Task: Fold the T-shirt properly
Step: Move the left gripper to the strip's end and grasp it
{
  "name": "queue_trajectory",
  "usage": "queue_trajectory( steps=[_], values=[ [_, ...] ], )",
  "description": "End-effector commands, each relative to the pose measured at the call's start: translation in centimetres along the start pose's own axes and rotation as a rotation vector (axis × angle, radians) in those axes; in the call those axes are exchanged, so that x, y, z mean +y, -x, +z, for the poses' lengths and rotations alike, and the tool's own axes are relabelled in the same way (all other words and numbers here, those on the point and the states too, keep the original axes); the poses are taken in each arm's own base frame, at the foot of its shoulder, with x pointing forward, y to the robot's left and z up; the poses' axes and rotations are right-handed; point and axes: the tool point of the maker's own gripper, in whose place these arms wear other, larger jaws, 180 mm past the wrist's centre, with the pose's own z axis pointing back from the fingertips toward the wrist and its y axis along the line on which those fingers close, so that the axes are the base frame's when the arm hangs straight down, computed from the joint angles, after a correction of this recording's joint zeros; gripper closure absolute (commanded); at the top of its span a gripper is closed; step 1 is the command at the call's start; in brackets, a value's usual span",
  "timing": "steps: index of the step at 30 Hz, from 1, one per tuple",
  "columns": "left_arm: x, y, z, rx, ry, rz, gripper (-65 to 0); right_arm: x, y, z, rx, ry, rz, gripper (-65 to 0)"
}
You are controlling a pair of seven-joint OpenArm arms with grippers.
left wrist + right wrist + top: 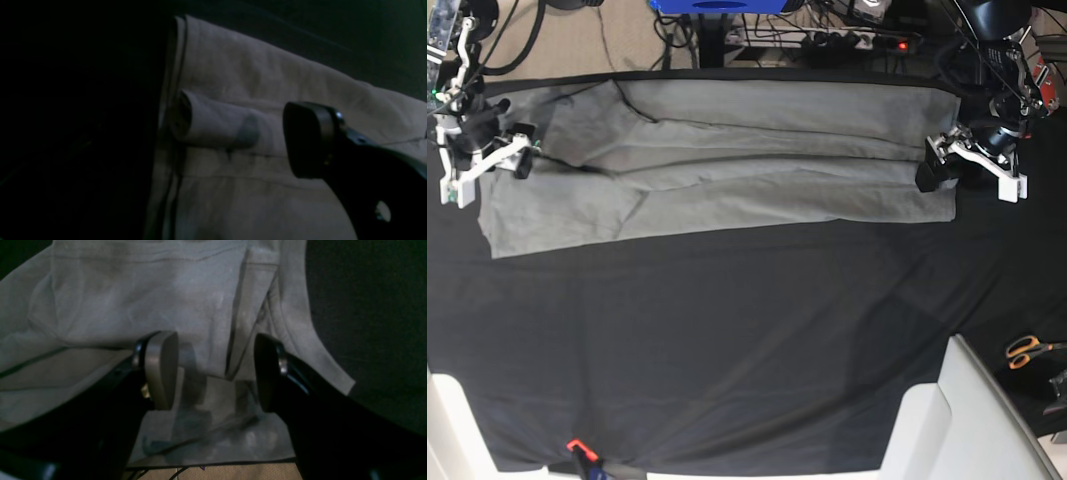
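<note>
The light grey T-shirt [727,150] lies as a long folded band across the far side of the black cloth [727,340]. My left gripper [967,172] stands open at the band's right end, low over the hem. In the left wrist view its jaws are spread wide around a small raised fold of the T-shirt [267,66], with one black fingertip [310,140] showing. My right gripper [502,145] is open at the band's left end. In the right wrist view the right gripper [215,373] hovers just above the T-shirt [133,300], casting shadows on it, with nothing held between the fingers.
Orange-handled scissors [1027,350] lie at the right edge. A white block [947,420] rises at the front right, and a small red clip [577,447] sits at the cloth's front edge. Cables and a power strip [847,40] run behind the table.
</note>
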Motion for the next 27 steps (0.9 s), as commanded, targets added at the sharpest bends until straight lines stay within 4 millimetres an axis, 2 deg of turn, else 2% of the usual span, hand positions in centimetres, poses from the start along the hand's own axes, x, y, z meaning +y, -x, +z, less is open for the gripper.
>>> queue_trajectory(
  steps=[1, 5, 6, 11, 19, 23, 25, 27],
  values=[
    [0.1, 3.4, 0.0, 0.143, -0.019, -0.012, -65.0, -0.2, -1.3, 0.2, -0.041, 0.0, 0.011, -34.2],
    [0.5, 4.4, -0.1, 0.162, -0.021, 0.016, -65.0, -0.2, -1.3, 0.2, -0.041, 0.0, 0.011, -34.2],
    [0.6, 4.8, -0.1, 0.171, -0.022, 0.028, -63.4, -0.2, -1.3, 0.2, -0.041, 0.0, 0.011, -34.2],
    [0.6, 5.1, -0.8, 0.182, -0.014, 0.064, -47.2, -0.2, -1.3, 0.2, -0.041, 0.0, 0.011, -34.2],
    [0.5, 5.3, -1.0, 0.189, -0.011, 0.066, -31.4, -0.2, -1.3, 0.2, -0.041, 0.0, 0.011, -34.2],
    [0.7, 5.2, -0.9, 0.185, -0.015, 0.069, -15.1, -0.1, -1.6, 0.2, -0.045, -0.001, 0.011, -34.2],
    [0.8, 5.2, -0.8, 0.184, -0.017, 0.068, 0.0, -0.1, -1.6, 0.2, -0.045, -0.001, 0.011, -34.2],
    [1.0, 4.8, -0.7, 0.183, -0.022, 0.058, 0.0, -0.1, -1.6, 0.2, -0.047, -0.001, 0.011, -34.2]
  ],
)
